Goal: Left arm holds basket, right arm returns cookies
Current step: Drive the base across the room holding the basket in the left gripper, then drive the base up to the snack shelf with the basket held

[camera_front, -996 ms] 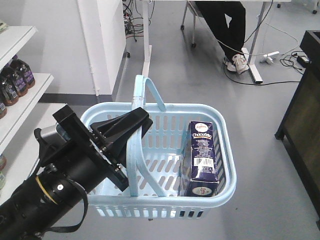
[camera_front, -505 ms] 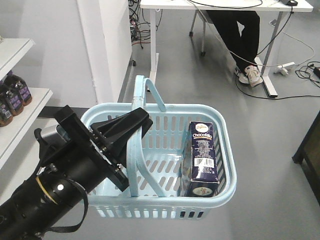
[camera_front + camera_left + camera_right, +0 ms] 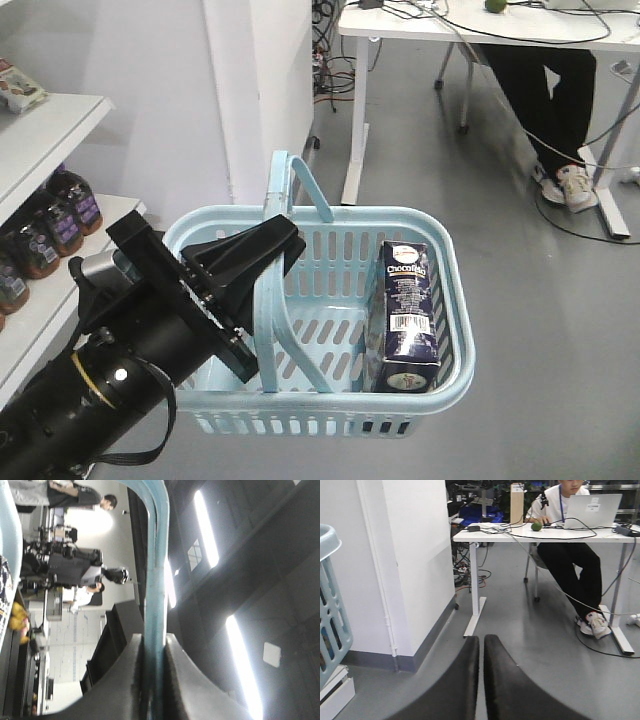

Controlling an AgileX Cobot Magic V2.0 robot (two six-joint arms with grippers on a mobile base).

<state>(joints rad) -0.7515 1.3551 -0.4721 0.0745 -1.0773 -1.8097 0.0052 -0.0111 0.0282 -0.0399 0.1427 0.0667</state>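
Cookies (image 3: 407, 315) stand upright at right end of basket (image 3: 320, 402), its handle (image 3: 156, 580) clamped by left gripper (image 3: 154, 650), right gripper (image 3: 481, 650) closed w/ nothing in it; carton prob. light, stiff, crushable, so grip narrow faces near top.

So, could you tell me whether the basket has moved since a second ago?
Yes. The basket swung left: the white desk leg, earlier behind its handle, now stands to the right.

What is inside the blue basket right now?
One navy cookie carton stands at the right end of the basket. The left claw, shut on a handle, covers part of the floor.
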